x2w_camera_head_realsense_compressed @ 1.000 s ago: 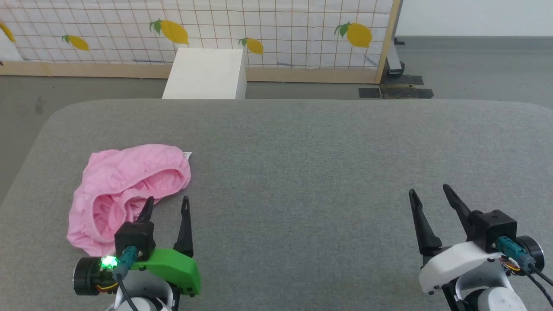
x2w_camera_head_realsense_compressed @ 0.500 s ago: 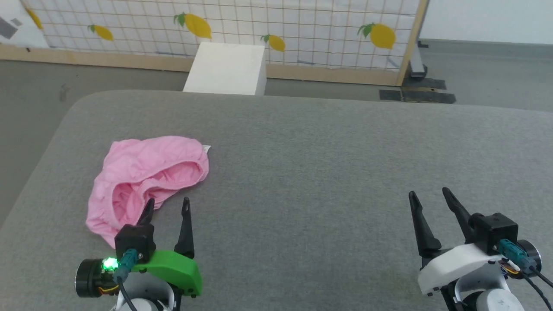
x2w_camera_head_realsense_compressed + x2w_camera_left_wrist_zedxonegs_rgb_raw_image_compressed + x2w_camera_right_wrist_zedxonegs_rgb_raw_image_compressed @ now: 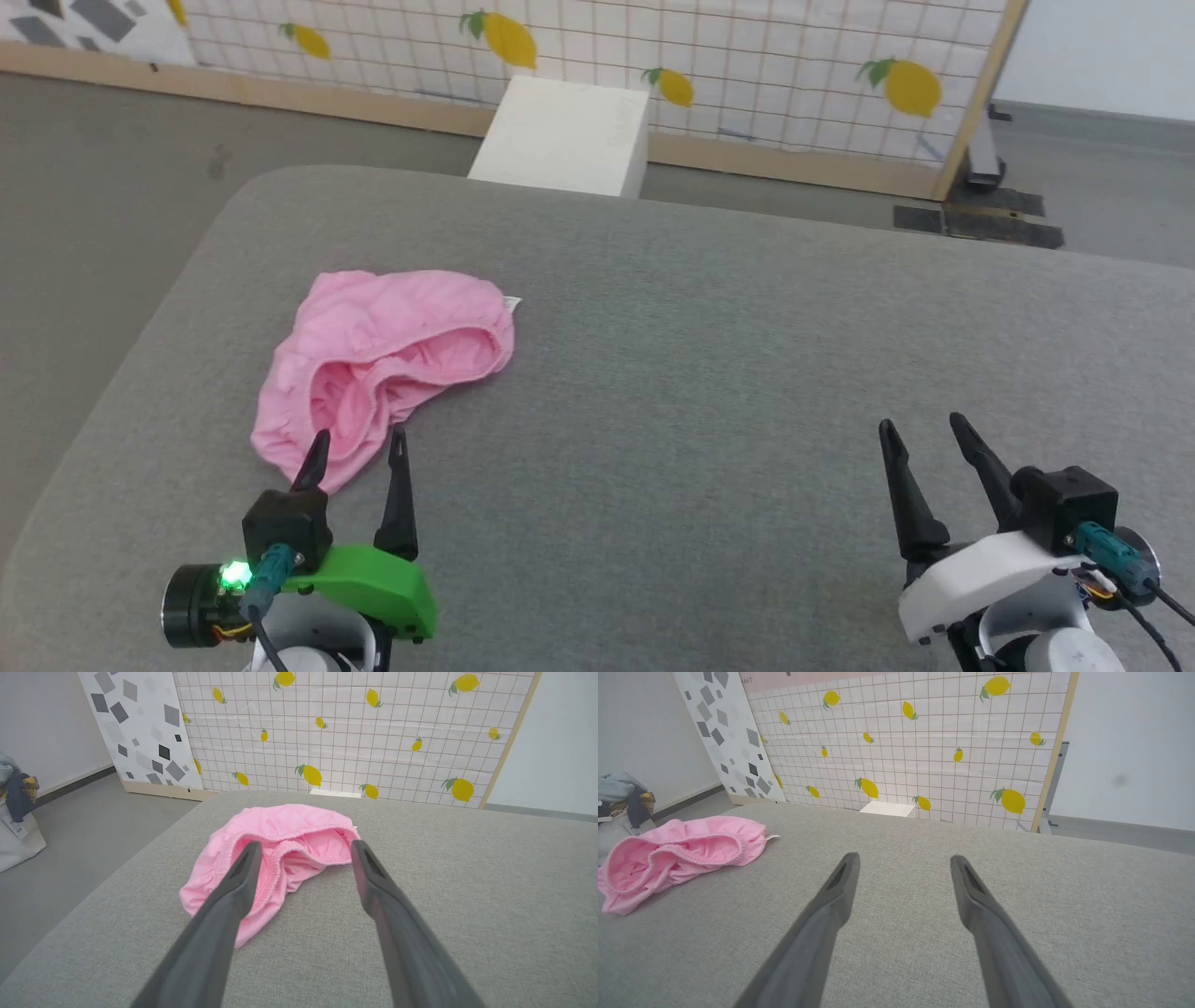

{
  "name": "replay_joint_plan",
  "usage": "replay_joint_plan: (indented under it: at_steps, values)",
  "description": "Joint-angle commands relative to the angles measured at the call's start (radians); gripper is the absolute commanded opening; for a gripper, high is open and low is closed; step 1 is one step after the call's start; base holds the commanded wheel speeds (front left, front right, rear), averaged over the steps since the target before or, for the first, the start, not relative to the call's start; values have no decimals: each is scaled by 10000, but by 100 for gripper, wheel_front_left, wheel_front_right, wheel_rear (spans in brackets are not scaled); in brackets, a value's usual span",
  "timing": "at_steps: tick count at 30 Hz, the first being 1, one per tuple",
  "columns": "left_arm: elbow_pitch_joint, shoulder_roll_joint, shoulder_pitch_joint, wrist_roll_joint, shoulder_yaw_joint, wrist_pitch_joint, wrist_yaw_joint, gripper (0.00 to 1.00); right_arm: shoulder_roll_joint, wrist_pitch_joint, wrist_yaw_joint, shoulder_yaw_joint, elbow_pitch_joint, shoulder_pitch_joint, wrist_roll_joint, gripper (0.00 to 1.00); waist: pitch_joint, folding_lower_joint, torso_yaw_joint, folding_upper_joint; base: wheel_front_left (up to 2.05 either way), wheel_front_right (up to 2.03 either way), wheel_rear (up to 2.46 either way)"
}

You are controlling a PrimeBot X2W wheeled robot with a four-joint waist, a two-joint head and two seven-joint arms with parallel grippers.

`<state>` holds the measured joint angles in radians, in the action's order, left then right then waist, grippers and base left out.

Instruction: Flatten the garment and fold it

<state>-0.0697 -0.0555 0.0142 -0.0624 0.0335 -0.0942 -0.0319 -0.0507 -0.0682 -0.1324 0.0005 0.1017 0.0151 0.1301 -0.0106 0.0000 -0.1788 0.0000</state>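
Head camera has swung left; the things lie unmoved. Crumpled light pink cotton shorts (image 3: 383, 364) lie diagonally, just ahead of the wide-open left gripper (image 3: 358, 437). The right gripper (image 3: 920, 422), likewise wide, is well apart.

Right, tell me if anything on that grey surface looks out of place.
The pink shorts lie crumpled in a heap on the left part of the grey surface, waistband gaping, fabric bunched rather than flat. Nothing looks spilled or damaged. The left hand and right hand are open and empty.
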Motion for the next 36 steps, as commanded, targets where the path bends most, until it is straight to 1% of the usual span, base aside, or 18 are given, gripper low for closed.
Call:
replay_joint_plan:
  at_steps: [1, 18, 36]
  values:
    - [-56, 8, 42, -138, -11, -105, -65, 100, 2, -90, 7, 35, 78, -189, 117, 100, -26, 0, -235, 0, 0, 0, 0]
    - [-206, 19, -8, -308, 9, -455, -193, 100, 3, -226, 9, 134, 319, -255, 454, 100, -73, 0, -1222, 0, 0, 0, 0]
    - [-457, 30, 2, -487, 112, -824, -316, 100, 3, -340, 11, 241, 523, -324, 826, 100, -53, 0, -1954, 0, 0, 0, 0]
